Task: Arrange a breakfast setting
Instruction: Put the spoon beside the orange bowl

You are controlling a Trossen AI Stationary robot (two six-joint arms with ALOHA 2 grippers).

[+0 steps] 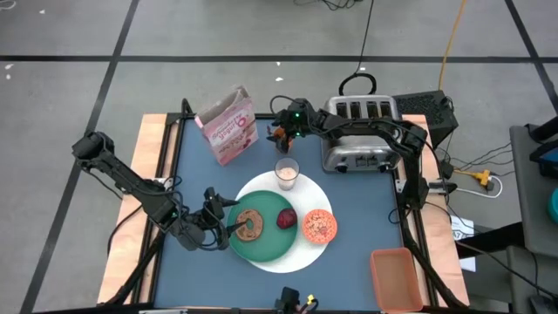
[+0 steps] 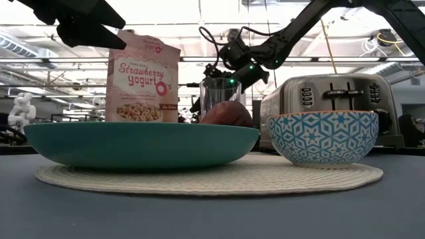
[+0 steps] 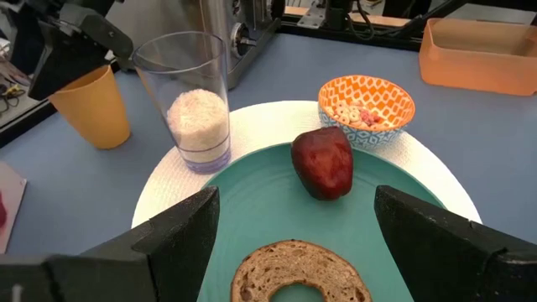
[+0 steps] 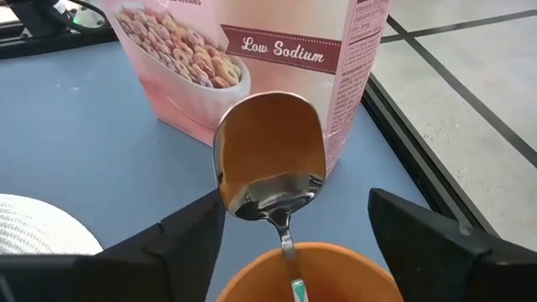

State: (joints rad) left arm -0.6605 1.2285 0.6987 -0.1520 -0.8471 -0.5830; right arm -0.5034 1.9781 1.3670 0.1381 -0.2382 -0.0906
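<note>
Because the setting is built around one centre, the high view shows the green plate [image 1: 261, 240] lying on the white round mat [image 1: 305, 253], with the bagel [image 1: 251, 225] and the dark red fruit [image 1: 286, 218] on the plate and the small patterned bowl [image 1: 319, 225] beside it on the mat. The glass [image 1: 287, 173] stands at the mat's far edge, and the cereal box [image 1: 228, 125] stands behind, on the left. The left gripper [image 1: 220, 222] hovers at the plate's edge next to the bagel. The right gripper [image 1: 281, 131] is at the back, between the box and the toaster; the orange cup is hard to make out under it here.

In the low view the plate [image 2: 139, 143] hides the bagel fully and the fruit [image 2: 227, 114] partly; the bowl [image 2: 323, 137] is plain to see.

In the left wrist view the fingers [image 3: 180, 226] stand wide apart, holding nothing, over the bagel [image 3: 298, 270], which is cut off by the frame. The orange cup [image 3: 92, 105] stands beside the glass [image 3: 186, 101].

In the right wrist view the spoon [image 4: 270, 159] stands upright in the cup [image 4: 310, 273], probably so that it does not roll. The fingers [image 4: 180, 239] are spread on both sides of the cup, apparently not pressing it; the cup's body is hidden.
</note>
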